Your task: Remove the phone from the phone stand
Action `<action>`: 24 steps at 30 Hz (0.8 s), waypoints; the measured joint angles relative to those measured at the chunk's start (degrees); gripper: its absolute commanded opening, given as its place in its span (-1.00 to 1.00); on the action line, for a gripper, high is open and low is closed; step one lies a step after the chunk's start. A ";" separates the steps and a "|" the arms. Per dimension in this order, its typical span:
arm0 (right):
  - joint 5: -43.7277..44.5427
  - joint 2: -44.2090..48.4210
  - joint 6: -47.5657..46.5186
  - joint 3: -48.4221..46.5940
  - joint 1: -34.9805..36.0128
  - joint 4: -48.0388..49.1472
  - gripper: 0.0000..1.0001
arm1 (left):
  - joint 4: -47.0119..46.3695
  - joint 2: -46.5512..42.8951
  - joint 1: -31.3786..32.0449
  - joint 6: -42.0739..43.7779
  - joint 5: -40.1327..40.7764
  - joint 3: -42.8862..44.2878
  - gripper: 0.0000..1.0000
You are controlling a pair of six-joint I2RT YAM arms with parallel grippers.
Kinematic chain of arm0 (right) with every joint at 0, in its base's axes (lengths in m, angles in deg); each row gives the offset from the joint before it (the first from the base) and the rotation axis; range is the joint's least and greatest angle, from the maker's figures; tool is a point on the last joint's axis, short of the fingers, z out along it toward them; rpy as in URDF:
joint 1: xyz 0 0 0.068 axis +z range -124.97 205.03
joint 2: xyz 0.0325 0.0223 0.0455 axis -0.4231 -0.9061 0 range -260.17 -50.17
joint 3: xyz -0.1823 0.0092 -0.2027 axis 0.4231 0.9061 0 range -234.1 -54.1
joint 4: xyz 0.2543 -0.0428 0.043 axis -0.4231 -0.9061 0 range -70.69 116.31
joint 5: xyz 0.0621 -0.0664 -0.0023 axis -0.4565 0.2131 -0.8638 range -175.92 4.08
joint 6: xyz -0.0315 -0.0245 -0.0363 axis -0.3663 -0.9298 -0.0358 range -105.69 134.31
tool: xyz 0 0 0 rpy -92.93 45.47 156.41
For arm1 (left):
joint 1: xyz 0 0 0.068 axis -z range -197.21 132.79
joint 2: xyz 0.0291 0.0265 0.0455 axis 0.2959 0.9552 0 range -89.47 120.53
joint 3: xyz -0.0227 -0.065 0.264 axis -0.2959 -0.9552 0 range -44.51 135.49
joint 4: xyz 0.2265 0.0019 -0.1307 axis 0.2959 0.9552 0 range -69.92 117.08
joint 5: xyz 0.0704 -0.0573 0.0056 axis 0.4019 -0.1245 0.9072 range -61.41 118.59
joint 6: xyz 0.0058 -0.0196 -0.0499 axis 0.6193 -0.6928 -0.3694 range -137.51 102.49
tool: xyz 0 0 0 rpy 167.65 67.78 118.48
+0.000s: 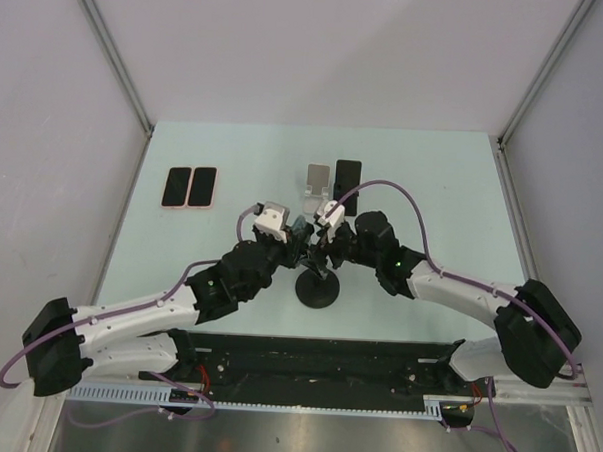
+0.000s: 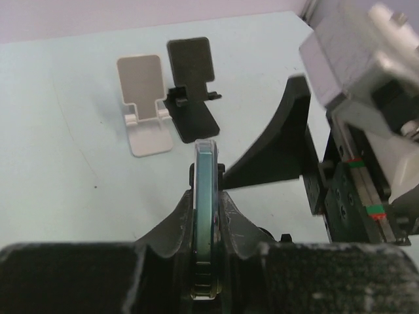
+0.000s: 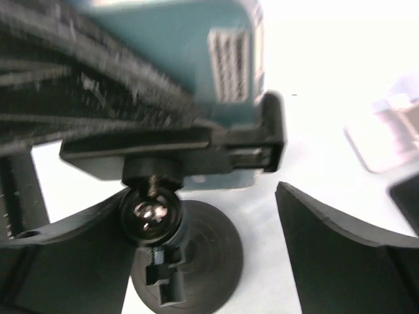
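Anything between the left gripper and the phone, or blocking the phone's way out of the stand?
Nothing lies between them: the left gripper is shut on the phone. Blocking its exit, the clamp arm of the phone stand hooks around its edge in the right wrist view. The right gripper stands open around the ball joint.

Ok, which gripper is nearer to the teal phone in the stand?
Left. The left gripper has its jaws shut on the teal phone. The right gripper is open around the ball joint of the stand, close to the phone.
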 measured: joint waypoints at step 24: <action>31.34 17.03 9.25 11.28 13.68 -5.53 0.96 | 10.01 1.46 4.31 -7.06 -1.42 8.15 0.60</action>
